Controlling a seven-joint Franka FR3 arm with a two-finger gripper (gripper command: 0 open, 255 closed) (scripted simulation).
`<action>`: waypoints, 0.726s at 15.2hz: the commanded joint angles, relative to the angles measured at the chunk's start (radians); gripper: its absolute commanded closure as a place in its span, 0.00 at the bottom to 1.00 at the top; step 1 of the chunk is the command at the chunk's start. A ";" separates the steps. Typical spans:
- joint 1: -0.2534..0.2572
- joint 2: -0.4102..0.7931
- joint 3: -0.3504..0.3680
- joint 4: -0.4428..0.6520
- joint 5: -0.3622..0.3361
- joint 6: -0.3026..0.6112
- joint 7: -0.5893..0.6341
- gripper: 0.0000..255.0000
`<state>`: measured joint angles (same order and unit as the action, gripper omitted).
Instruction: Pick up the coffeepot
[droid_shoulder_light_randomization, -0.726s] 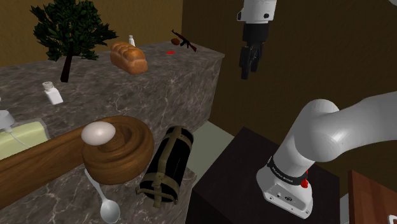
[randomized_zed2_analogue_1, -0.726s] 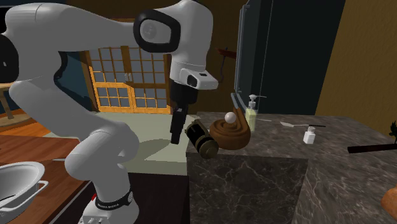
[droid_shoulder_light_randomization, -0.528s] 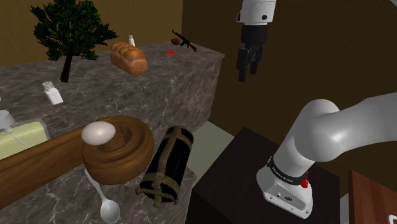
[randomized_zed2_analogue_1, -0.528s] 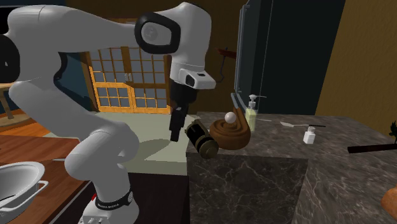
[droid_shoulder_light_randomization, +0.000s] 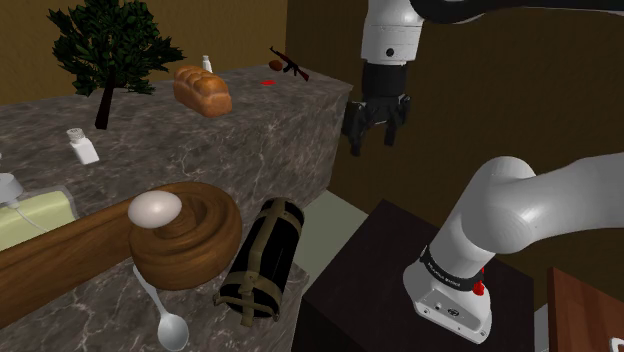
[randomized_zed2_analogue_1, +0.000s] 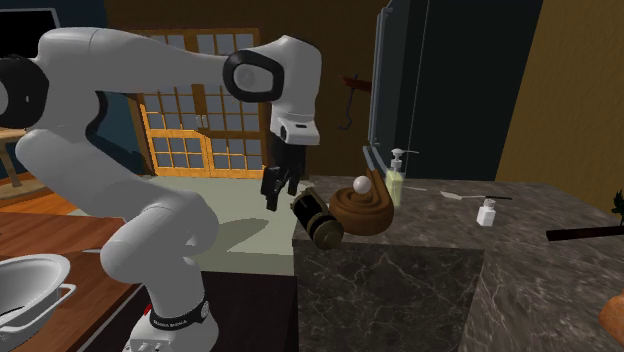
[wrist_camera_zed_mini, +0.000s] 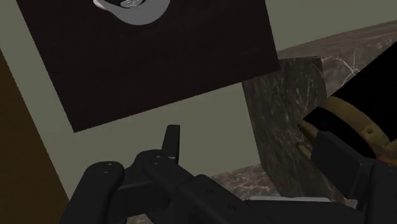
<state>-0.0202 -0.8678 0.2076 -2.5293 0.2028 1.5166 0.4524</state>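
The coffeepot (droid_shoulder_light_randomization: 185, 232) is a black cylinder with olive-brass bands. It lies on its side on the marble counter (droid_shoulder_light_randomization: 250, 120) near the front corner, and appears in the second exterior view too (randomized_zed2_analogue_1: 362, 205). My black gripper (droid_shoulder_light_randomization: 371, 138) hangs open in the air beyond the counter's end, above the floor gap beside the stand, apart from the pot. From the second exterior view the gripper (randomized_zed2_analogue_1: 277, 193) is just left of the coffeepot. In the wrist view the gripper (wrist_camera_zed_mini: 245, 143) points down past the counter's corner.
The black and olive coffeepot overhangs the counter edge between gripper and brown swirled object. A spoon (droid_shoulder_light_randomization: 165, 320), bread loaf (droid_shoulder_light_randomization: 202, 90), small tree (droid_shoulder_light_randomization: 105, 45), white bottle (droid_shoulder_light_randomization: 83, 146) and toy rifle (droid_shoulder_light_randomization: 289, 64) lie on the counter. A grey bowl (randomized_zed2_analogue_1: 30, 285) rests on the wooden table.
The hand has come down and shifted toward the shoulder view's left, nearer the counter's end, and it has turned. Its fingers now stand visibly apart.
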 joint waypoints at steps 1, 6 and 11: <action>-0.006 0.001 0.068 -0.004 0.064 0.022 0.128 0.00; -0.042 0.065 0.235 0.018 0.189 0.119 0.410 0.00; -0.112 0.183 0.408 0.084 0.267 0.236 0.686 0.00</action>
<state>-0.1120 -0.7143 0.5832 -2.4684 0.4602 1.7316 1.0771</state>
